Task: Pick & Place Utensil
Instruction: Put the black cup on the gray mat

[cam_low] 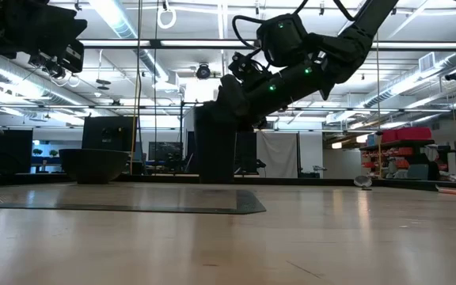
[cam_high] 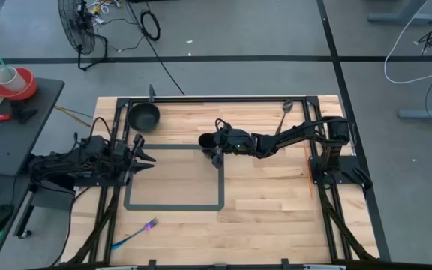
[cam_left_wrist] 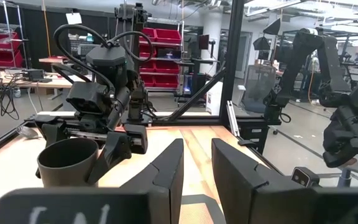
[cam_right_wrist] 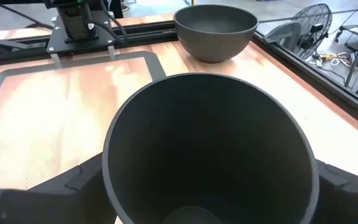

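A dark cup (cam_right_wrist: 209, 149) stands upright between the fingers of my right gripper (cam_high: 211, 144), at the far right corner of the taped rectangle (cam_high: 175, 206). In the low view the cup's base (cam_low: 216, 178) is down at table level. A blue-handled utensil (cam_high: 136, 235) lies flat near the table's near left corner, far from both grippers. A grey spoon-like utensil (cam_high: 284, 114) lies by the far right edge. My left gripper (cam_high: 144, 156) is open at the rectangle's left side and holds nothing. My right gripper holds the dark cup by its outer wall, one finger (cam_right_wrist: 73, 183) on each side, below the rim (cam_right_wrist: 135, 99). The fingers come from the table's right, slanting down. The cup is upright; I cannot tell whether its base rests on the table.
A dark bowl (cam_high: 144, 116) sits on the table near the far left corner, behind the left gripper. A black frame (cam_high: 216, 98) runs around the table's edges. Bare wood lies inside the taped rectangle and along the near side.
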### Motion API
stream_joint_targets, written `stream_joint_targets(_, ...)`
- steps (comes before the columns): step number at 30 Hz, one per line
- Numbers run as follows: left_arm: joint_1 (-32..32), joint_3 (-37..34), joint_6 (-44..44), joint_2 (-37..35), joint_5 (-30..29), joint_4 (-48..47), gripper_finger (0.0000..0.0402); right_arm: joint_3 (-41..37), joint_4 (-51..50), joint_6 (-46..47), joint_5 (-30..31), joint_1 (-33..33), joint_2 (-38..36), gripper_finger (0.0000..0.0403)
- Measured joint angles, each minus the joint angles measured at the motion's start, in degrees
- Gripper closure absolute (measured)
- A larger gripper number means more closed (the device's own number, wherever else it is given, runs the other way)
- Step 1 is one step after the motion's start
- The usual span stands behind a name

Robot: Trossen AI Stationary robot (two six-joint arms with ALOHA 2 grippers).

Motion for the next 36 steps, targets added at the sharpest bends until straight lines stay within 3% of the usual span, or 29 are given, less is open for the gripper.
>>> stream_joint_targets(15, 0.0, 0.0, 0.0, 0.0, 0.0, 0.0, 0.0314, 0.0, 0.2, 2.8, 0.1, 0.8, 0.0, 0.0064)
stream_joint_targets(20, 0.0, 0.0, 0.0, 0.0, 0.0, 0.0, 0.0314, 0.0, 5.2, 4.0, -0.4, 1.0, 2.8, 0.0064)
stream_joint_targets(36, 0.0, 0.0, 0.0, 0.0, 0.0, 0.0, 0.0314, 0.0, 3.5, 1.1, -0.2, 1.0, 2.2, 0.0064)
